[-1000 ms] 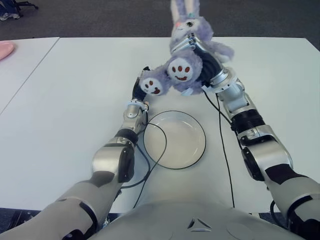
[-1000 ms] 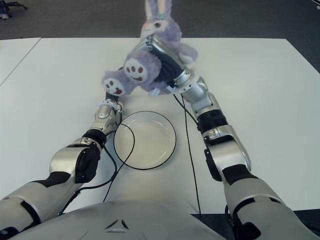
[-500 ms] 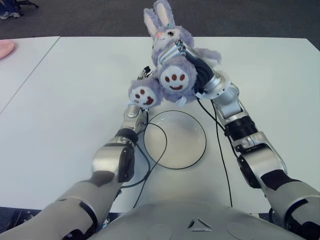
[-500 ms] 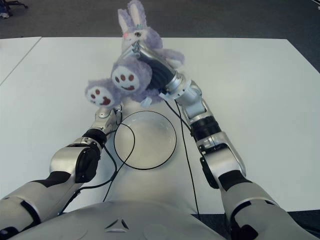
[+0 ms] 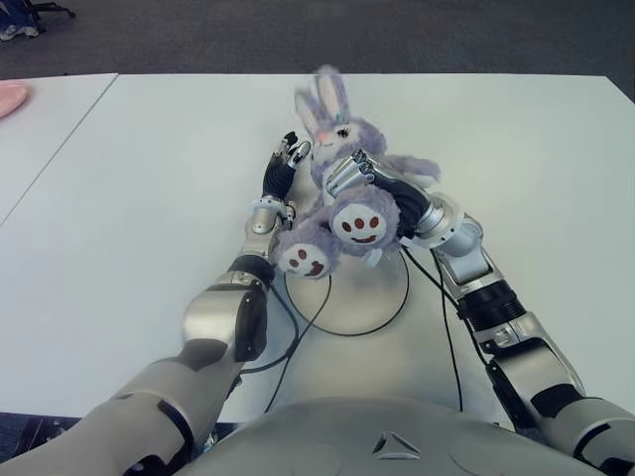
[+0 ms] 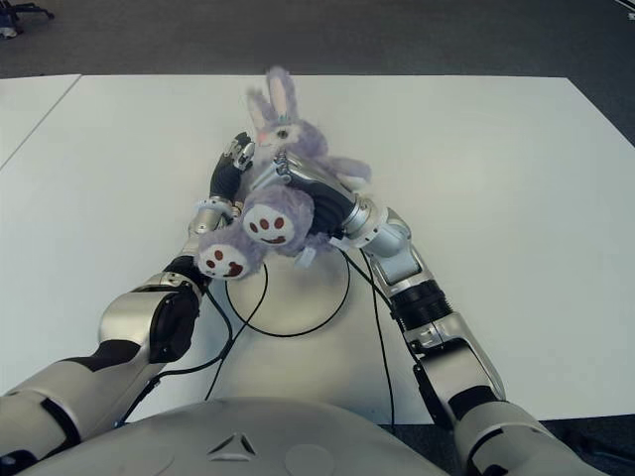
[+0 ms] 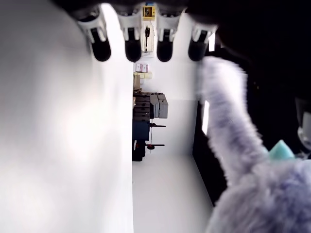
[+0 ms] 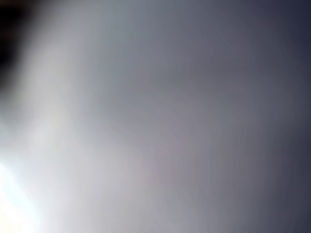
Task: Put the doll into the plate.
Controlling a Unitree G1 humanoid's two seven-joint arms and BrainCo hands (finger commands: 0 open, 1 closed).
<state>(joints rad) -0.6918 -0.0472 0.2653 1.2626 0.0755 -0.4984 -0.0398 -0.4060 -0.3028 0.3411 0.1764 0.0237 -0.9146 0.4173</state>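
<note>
Doll, a soft, light plush rabbit, hangs over the plate at its 12 o'clock rim, clasped round the belly by the right hand; gripping there suits it. Left hand hovers at 11 o'clock, fingers extended, empty.

A big plain room like a lab or an office

The robot stands at a wide white table with a second white table pushed up just beside it. The floor is dark grey carpet. Far off, the left wrist view shows white walls and a dark rack of shelves with small boxes near it.
</note>
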